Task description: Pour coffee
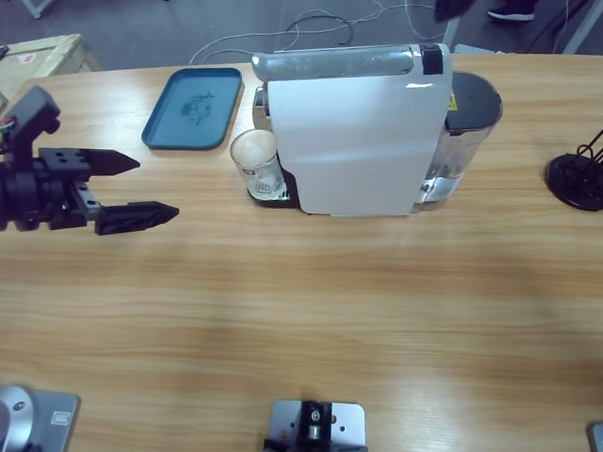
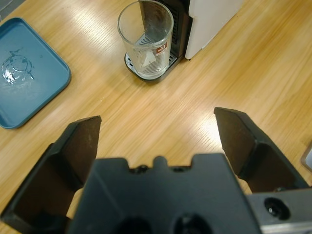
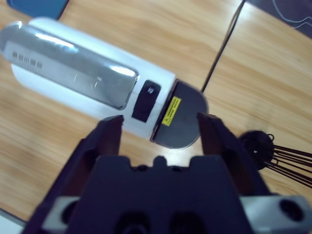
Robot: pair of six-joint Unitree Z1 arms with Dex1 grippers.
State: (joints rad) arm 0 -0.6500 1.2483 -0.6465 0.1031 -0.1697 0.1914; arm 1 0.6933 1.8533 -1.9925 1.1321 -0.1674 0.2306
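Observation:
A clear drinking glass point(image 1: 256, 162) stands upright on the drip tray of a white coffee machine point(image 1: 350, 138), at the machine's left end. In the left wrist view the glass point(image 2: 145, 39) looks empty; no dark coffee shows in it. My left gripper point(image 1: 155, 188) hovers over the table left of the glass, open and holding nothing, and the glass lies ahead of its jaws point(image 2: 158, 119). My right gripper point(image 3: 160, 122) hangs open high above the machine's top point(image 3: 83, 78), over the black button and grey tank lid.
A blue tray point(image 1: 194, 106) lies behind and left of the glass, wet in the middle point(image 2: 14, 68). A black wire stand point(image 1: 584, 178) sits at the far right. A cable point(image 3: 224, 44) runs off behind the machine. Bare wood stretches across the table's front half.

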